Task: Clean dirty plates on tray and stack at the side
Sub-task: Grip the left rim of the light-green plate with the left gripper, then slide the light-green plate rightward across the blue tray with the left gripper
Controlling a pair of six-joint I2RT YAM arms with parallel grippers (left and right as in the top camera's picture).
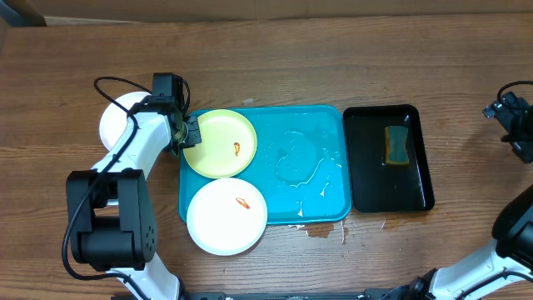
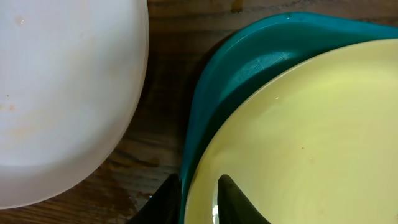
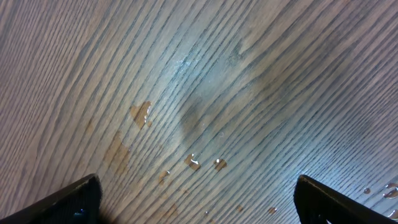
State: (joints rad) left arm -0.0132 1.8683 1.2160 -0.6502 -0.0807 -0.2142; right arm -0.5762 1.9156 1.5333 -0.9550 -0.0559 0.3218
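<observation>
Dirty plates, overhead view: the yellow-green plate (image 1: 218, 137) lies in the tray's (image 1: 329, 200) far-left corner. A white plate (image 1: 225, 221) overlaps its near-left rim. A second white plate (image 1: 115, 121) rests on the surface (image 1: 333, 50) beside the tray.

Left wrist view: the left hand (image 2: 200, 190) straddles the yellow-green plate's rim; whether it is clamped cannot be told.

Right wrist view: the right hand (image 3: 199, 199) is spread wide above the surface.

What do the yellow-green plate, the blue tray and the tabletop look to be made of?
The yellow-green plate looks like plastic: smooth, faintly glossy, uniform colour, thin moulded rim. The blue tray is probably moulded plastic too, glossy, with rounded corners and water pooling on it. The tabletop shows wood grain, either wood or laminate; droplets bead on it, so it seems sealed.
</observation>
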